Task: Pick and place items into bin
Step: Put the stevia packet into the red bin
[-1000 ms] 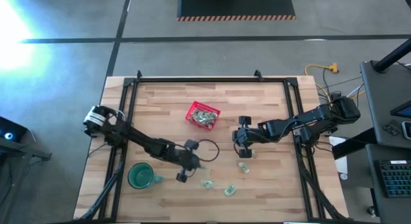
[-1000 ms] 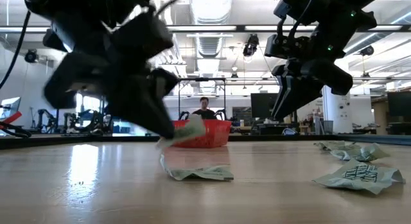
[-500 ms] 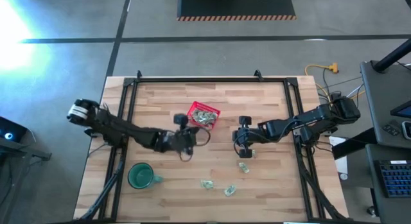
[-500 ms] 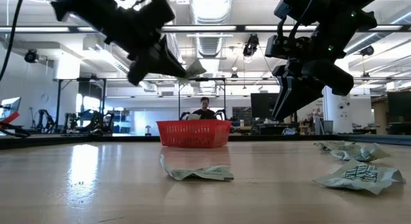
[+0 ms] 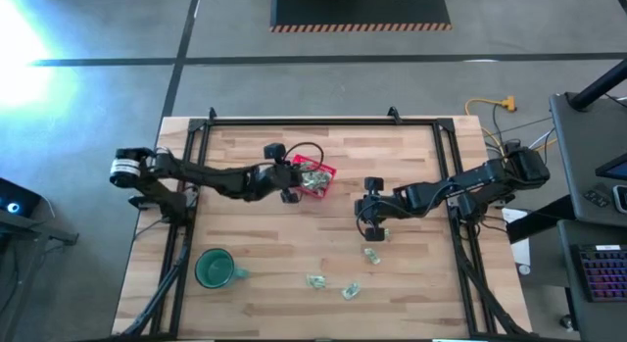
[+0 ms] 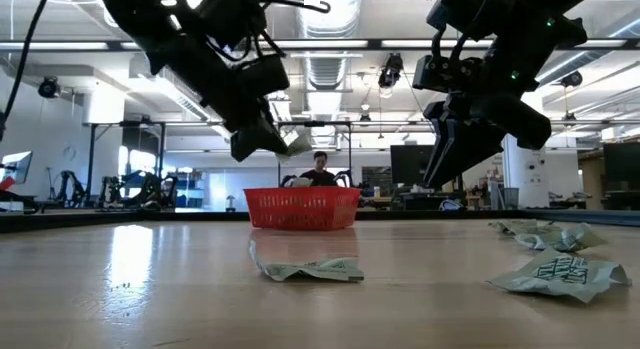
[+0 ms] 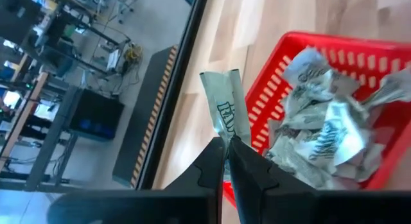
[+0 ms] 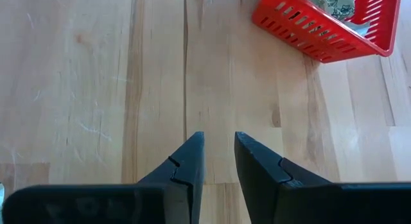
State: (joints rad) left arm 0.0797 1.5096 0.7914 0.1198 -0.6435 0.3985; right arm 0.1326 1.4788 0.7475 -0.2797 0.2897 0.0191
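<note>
The red mesh basket (image 5: pixel 312 175) (image 6: pixel 300 207) (image 7: pixel 292 47) (image 8: pixel 321 31) stands on the table's far middle and holds several pale green-and-white wrapped pieces (image 7: pixel 321 131). My left gripper (image 5: pixel 292 192) (image 6: pixel 272 147) (image 7: pixel 226 146) hovers at the basket's left side, shut on one piece (image 7: pixel 225 108) (image 6: pixel 296 143). My right gripper (image 5: pixel 370 224) (image 6: pixel 440 174) (image 8: pixel 218 139) hangs only slightly open above bare wood to the right of the basket. Four loose pieces (image 5: pixel 372 255) (image 5: pixel 315 281) (image 5: pixel 349 292) lie flat on the table nearer the near edge. My left gripper pinches the wrapped piece between its two fingertips (image 7: pixel 215 153) at one end (image 7: pixel 228 135). The fingers slant down from the table's left. The rest of the piece sticks out past the fingertips, lifted clear, above the basket's left rim (image 7: pixel 257 89).
A dark-green mug (image 5: pixel 214 268) stands near the table's near left corner. A black frame rail (image 5: pixel 294 122) runs round the table's edges. Bare wood lies between the basket and the loose pieces (image 6: pixel 305 269) (image 6: pixel 555 274). A person (image 6: pixel 318 169) sits in the room beyond.
My left gripper, shut on a piece, has risen from low over the table near the loose pieces and swung toward the far edge to the basket's left side, dipping slightly over the last half second. The piece was carried clear of the table with it.
</note>
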